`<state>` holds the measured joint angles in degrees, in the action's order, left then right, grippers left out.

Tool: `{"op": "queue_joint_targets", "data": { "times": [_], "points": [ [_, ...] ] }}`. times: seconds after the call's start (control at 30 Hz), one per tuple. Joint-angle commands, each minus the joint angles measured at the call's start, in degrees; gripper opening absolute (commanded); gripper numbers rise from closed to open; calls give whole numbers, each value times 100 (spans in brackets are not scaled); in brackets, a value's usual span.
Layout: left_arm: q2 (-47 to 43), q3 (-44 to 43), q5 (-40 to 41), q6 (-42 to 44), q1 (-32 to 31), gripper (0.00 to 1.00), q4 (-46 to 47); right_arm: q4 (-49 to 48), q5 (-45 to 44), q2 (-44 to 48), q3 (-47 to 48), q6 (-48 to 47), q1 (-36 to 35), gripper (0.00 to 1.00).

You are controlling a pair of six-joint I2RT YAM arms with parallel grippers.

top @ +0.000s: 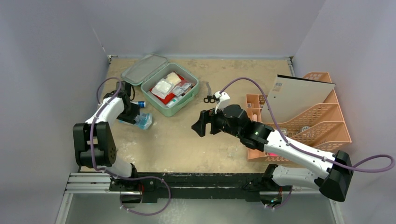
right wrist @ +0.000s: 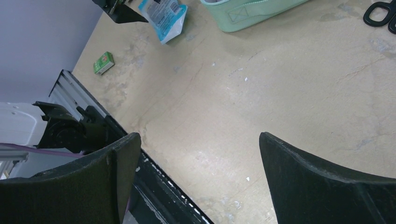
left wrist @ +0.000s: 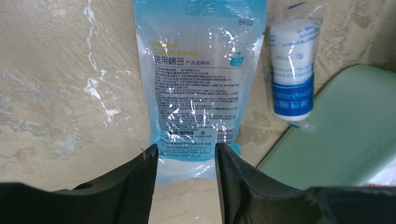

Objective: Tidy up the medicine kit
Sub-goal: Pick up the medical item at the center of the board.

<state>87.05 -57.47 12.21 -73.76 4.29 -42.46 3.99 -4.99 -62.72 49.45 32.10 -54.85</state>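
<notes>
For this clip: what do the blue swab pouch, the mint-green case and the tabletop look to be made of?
Swab pouch: probably thin glossy plastic film; it shows sharp glare streaks and creases and has a see-through pale blue tint. Medicine kit: seemingly smooth matte moulded plastic, with rounded corners and even colour. Tabletop: worn board, possibly wood or composite; it is dull beige, scuffed and blotchy.

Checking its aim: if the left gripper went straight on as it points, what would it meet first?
Probably the blue cotton swab packet, lying flat on the table right ahead of the left gripper, its jaws parted; depth is hard to judge.
</notes>
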Motion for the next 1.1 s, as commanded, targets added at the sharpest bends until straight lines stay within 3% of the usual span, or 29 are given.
{"op": "queue_joint_targets", "data": {
  "times": [0.0,0.43,0.63,0.9,1.07],
  "points": [
    [238,-54,-5,159,71,46,58,-45,-34,82,31,-28,-24,99],
    [632,409,-245,15,177,42,609,-38,-21,18,84,-19,-26,99],
    [714,636,-360,-141,177,30,702,-91,-49,-56,100,-13,-25,99],
    [564,689,-288,-335,177,1,427,-132,-124,-34,76,-3,-21,99],
    [285,599,-233,-388,177,0,140,-144,-109,-39,58,0,-22,99]
  ]
}}
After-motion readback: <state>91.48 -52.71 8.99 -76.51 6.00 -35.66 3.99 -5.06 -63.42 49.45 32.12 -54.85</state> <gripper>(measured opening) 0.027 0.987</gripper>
